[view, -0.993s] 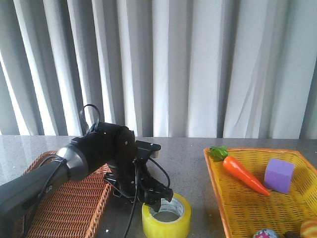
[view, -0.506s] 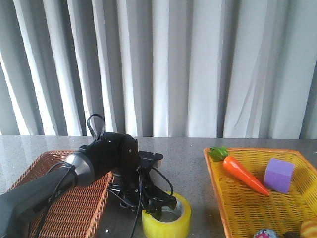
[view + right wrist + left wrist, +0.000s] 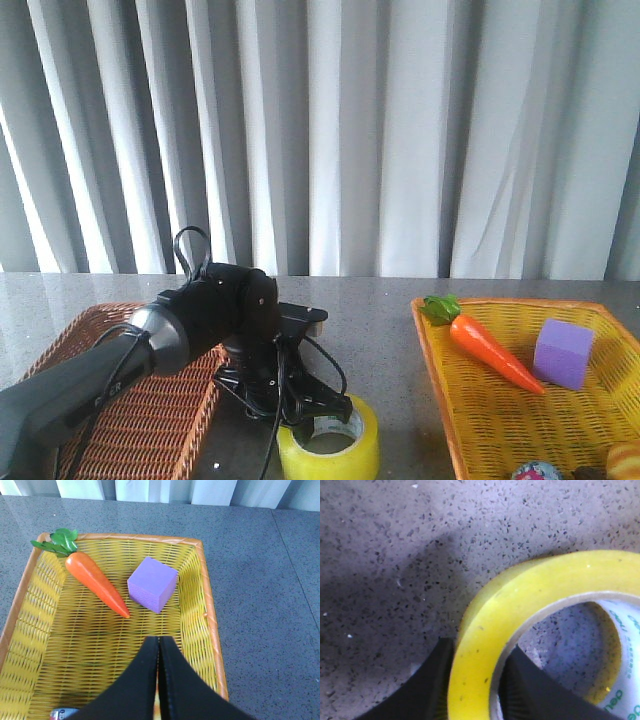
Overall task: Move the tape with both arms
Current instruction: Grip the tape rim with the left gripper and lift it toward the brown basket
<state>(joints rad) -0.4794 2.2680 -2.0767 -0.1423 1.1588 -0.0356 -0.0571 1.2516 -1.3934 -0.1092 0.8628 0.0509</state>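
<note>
Tape, a wide roll of translucent yellow packing tape with a white printed inner core, lies flat on the grey speckled stone tabletop, its open centre facing up. It sits between the brown woven rattan basket and the yellow woven plastic basket, about midway. Left black robot arm reaches across the brown basket's near corner toward the roll, loose black cables looping around its rounded wrist housing. Left gripper straddles the roll's wall: one black finger on the outside of the yellow band, the other inside the core, both pressed against it, so the claw is closed onto the tape's wall. Roll's underside appears in contact with the tabletop; cannot tell if any part is lifted. Right gripper hangs above the yellow basket, its two black fingers brought together with only a hairline seam between them, gripping nothing. Inside the yellow basket: an orange plastic carrot with green leafy top near the far corner toward the tape, a purple foam cube just beside the carrot, apart from it, and a small multicoloured object at the basket's near edge, too cropped to identify. Grey-white pleated curtain hangs behind the table.
</note>
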